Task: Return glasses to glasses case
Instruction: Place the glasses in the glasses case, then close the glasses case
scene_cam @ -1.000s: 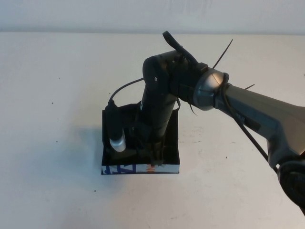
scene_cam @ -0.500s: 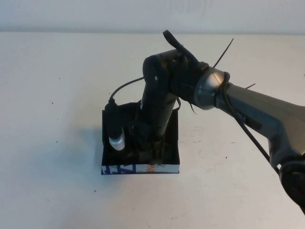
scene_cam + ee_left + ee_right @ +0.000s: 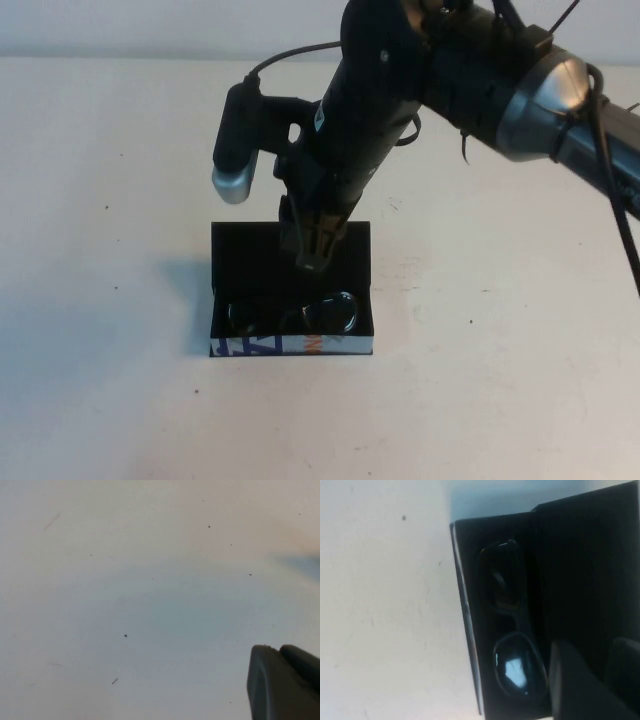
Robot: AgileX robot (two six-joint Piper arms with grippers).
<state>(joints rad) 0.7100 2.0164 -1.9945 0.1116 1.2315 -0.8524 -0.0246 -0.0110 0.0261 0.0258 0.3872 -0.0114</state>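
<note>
A bare off-white table meets a pale wall behind.

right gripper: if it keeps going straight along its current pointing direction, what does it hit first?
Most likely the open black lid of the glasses case. The right gripper hangs above it pointing down, behind the glasses. Depth is unclear, so it might meet them instead. The left gripper is off over bare table.

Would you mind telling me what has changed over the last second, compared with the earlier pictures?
The right gripper has lifted out of the glasses case and now hangs above its open lid, holding nothing. The glasses lie let go inside the case, lenses up, along its printed front wall. The case itself has not shifted on the table. The left gripper shows only at the edge of its own wrist view, over bare table.
</note>
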